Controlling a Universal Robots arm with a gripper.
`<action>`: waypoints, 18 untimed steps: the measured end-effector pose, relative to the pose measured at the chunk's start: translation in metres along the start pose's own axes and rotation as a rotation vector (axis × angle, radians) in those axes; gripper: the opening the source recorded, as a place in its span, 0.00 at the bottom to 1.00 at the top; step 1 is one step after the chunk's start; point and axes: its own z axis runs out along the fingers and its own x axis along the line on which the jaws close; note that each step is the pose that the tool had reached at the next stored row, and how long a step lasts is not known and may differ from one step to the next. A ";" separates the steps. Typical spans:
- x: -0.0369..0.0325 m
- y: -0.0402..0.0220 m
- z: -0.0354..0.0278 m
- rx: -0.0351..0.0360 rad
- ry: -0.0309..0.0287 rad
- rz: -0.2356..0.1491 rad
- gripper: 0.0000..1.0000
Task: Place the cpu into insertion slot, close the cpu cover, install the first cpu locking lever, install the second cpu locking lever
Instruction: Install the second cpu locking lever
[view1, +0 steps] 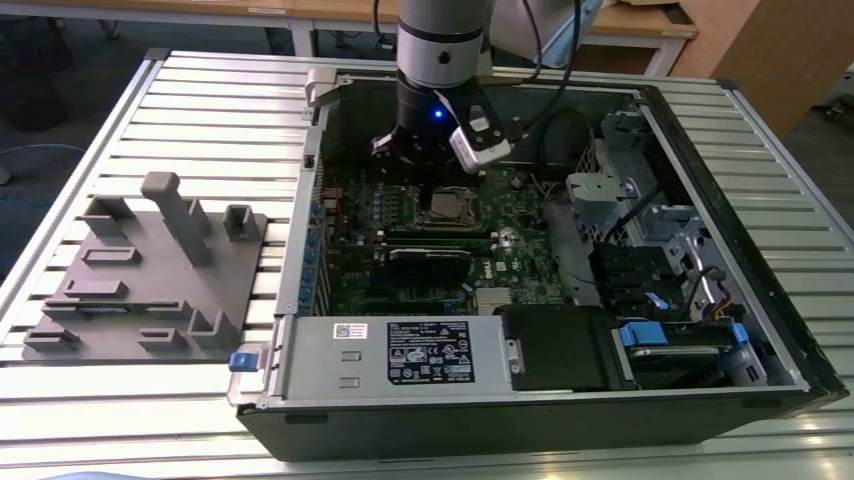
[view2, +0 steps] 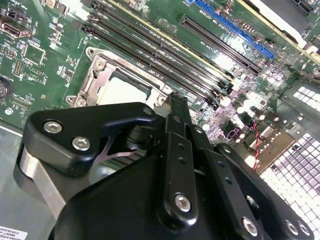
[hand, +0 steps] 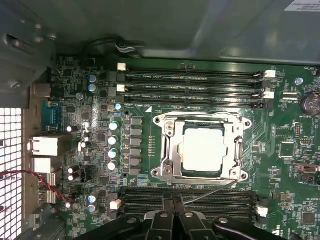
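Black robot hand (hand: 174, 216), fingers pressed together, empty, at lower centre of first wrist view. Dull silver square cpu (hand: 204, 150) seated in silver-rimmed insertion slot (hand: 167, 172), mid-frame just above hand; thin silvery cpu cover (hand: 172, 145) lies down over it.

A ribbed silvery metal table (view1: 200, 90) carries an open black computer case (view1: 534, 420) and, beside it toward the exterior view's left edge, a grey plastic fixture block (view1: 147, 290).

The cpu (hand: 202, 150) glares near-white in both wrist views – lit from above; the exterior view is dimmer, the computer case (view1: 534, 410) interior shadowed.
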 end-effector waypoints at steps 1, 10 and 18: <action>0.0000 0.0000 0.0001 -0.0001 0.0003 0.000 0.10; -0.0057 -0.0001 0.0011 -0.0002 0.0010 0.000 0.10; -0.0056 -0.0030 0.0074 -0.0001 0.0010 0.000 0.10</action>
